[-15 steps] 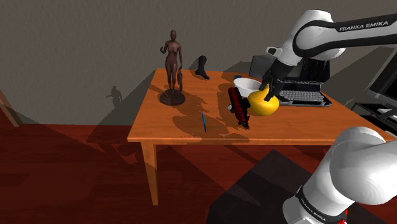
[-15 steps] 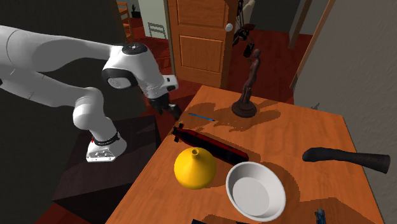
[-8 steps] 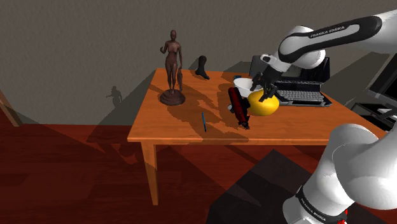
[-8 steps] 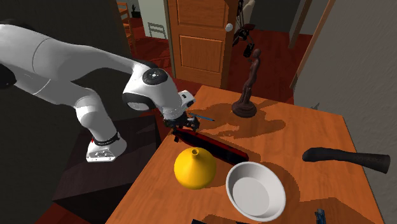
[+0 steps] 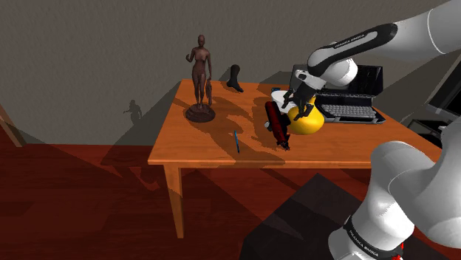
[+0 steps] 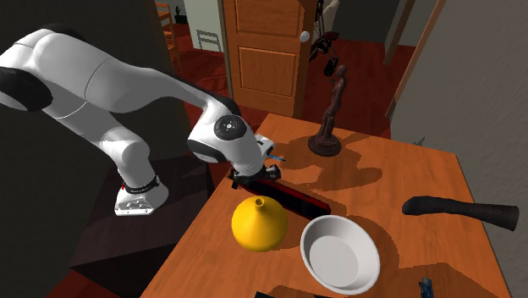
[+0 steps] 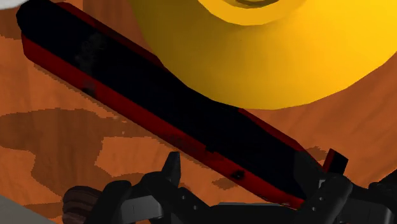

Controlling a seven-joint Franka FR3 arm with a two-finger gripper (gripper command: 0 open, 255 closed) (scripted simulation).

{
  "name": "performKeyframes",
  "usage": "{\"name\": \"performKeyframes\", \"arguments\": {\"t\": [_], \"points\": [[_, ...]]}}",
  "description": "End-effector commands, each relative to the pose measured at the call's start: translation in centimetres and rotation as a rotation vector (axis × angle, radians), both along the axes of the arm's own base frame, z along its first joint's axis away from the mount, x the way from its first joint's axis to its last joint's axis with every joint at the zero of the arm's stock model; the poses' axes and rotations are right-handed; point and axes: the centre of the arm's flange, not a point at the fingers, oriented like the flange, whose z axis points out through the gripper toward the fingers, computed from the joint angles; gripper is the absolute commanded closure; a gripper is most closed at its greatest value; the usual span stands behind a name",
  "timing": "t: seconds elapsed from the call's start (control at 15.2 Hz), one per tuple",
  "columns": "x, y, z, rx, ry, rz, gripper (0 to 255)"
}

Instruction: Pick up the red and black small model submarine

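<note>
- Red and black submarine (image 5: 277, 124) lies on the wooden desk (image 5: 199, 144), just beside the yellow round pot (image 5: 306, 122), at its 9 o'clock in the shoulder view.
- The black hand (image 7: 254, 160) is spread, one finger on each side of the submarine's end.

Red-and-black slender model submarine (image 7: 159, 108): black upper hull, red lower band. Yellow gourd-shaped vessel (image 6: 259, 224): plain, unpatterned. White round bowl (image 6: 338, 252): uniform white. Orange-brown wooden table (image 6: 389, 182): warm orange surface. Dark brown standing human figurine (image 5: 200, 74): brown throughout. Thin blue pen (image 5: 236, 141): blue. White robot arm (image 6: 110, 76): dark joints.
</note>
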Motion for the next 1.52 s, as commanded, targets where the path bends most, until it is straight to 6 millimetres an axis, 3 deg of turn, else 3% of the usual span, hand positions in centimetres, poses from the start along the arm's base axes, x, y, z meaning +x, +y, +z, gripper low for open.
{"name": "performKeyframes", "arguments": {"t": [0.0,0.26,0.33,0.92,1.45], "points": [[0.1,-0.1,-1.0,-0.002,-0.002,0.003,0],[0.1,-0.1,-2.4,-0.002,-0.002,0.003,0],[0.1,-0.1,-2.4,-0.002,-0.002,0.003,255],[0.1,-0.1,-2.4,-0.002,-0.002,0.003,255],[0.1,-0.1,1.8,-0.002,-0.002,0.003,255]]}}
